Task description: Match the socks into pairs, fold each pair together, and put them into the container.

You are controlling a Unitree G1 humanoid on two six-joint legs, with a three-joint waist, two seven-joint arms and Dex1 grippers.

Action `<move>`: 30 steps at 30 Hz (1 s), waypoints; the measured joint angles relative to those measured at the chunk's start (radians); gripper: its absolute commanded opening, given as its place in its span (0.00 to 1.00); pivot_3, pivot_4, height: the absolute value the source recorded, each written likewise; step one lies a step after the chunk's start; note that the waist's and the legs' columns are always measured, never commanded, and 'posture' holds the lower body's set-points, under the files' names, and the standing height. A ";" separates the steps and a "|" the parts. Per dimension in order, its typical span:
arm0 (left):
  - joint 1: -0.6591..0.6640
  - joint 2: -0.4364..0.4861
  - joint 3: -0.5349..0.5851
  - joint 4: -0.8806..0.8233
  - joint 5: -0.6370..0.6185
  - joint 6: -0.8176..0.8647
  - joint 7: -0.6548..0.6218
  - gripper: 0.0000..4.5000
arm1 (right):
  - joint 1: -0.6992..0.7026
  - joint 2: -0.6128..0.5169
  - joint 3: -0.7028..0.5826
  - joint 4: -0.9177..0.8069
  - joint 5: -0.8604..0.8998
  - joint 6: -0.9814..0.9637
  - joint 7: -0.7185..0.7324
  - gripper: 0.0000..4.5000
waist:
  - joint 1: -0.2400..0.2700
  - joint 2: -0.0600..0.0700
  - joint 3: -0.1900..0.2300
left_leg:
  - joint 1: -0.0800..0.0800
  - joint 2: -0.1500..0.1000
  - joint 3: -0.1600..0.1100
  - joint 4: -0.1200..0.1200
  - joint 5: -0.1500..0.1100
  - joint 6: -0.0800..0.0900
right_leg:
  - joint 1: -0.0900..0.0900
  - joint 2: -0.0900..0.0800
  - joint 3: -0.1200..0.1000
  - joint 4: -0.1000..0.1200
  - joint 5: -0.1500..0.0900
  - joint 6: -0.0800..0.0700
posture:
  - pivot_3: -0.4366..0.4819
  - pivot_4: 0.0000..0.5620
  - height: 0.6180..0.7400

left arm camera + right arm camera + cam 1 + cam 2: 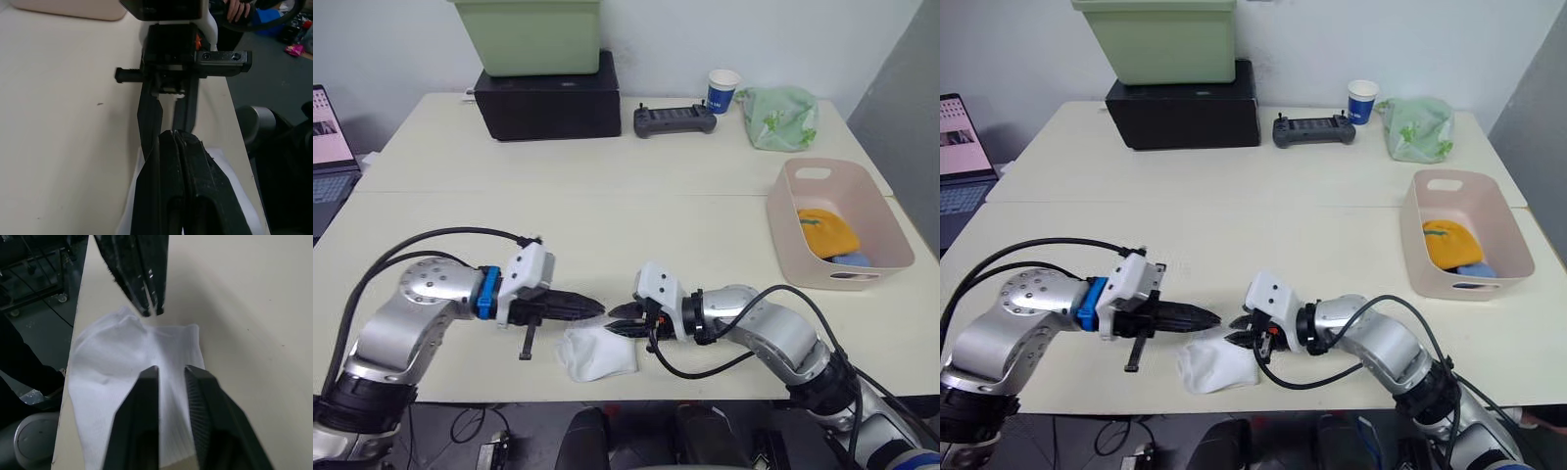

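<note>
At the lower centre we see the left claw (597, 308) closed and the right claw (171, 374) slightly apart, both above the white socks (597, 354).

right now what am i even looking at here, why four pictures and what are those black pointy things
It is a two-armed humanoid robot sorting socks at a cream table. The two wide pictures come from cameras on its head, looking down over both arms. The two close pictures come from cameras on its wrists, looking along the black fingers.

Those pointy things are its hands. The left claw has its fingers closed together with nothing between them. The right claw has a narrow gap between its fingers and sits above the white sock near the table's front edge; neither holds it.

To the right, the pink basket already contains an orange sock and a blue sock. Further back stand a green bin, a controller and a paper cup.
</note>
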 measured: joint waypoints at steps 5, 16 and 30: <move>0.014 -0.011 -0.093 0.096 0.127 -0.066 -0.014 0.00 | 0.003 -0.001 0.016 0.066 -0.076 -0.019 -0.001 0.01 | 0.002 0.000 0.000 | 0.000 0.000 0.000 0.001 0.000 0.000 | 0.000 0.000 0.000 0.001 0.000 0.000 | 0.48 0.27 0.96; 0.048 -0.028 -0.105 0.143 0.163 -0.075 0.005 0.00 | 0.053 -0.012 -0.060 0.080 -0.108 -0.085 0.018 0.01 | 0.004 0.000 0.000 | 0.001 0.001 0.000 0.001 0.000 0.000 | 0.001 0.000 0.000 0.002 0.000 0.000 | 0.48 0.27 0.96; 0.049 -0.017 -0.086 0.102 0.145 -0.009 0.011 0.00 | 0.023 -0.024 0.072 0.132 -0.118 -0.200 0.290 0.01 | 0.006 0.000 0.000 | 0.001 0.001 -0.001 0.002 0.000 0.000 | 0.001 0.000 -0.001 0.002 0.000 0.000 | 0.48 0.27 0.96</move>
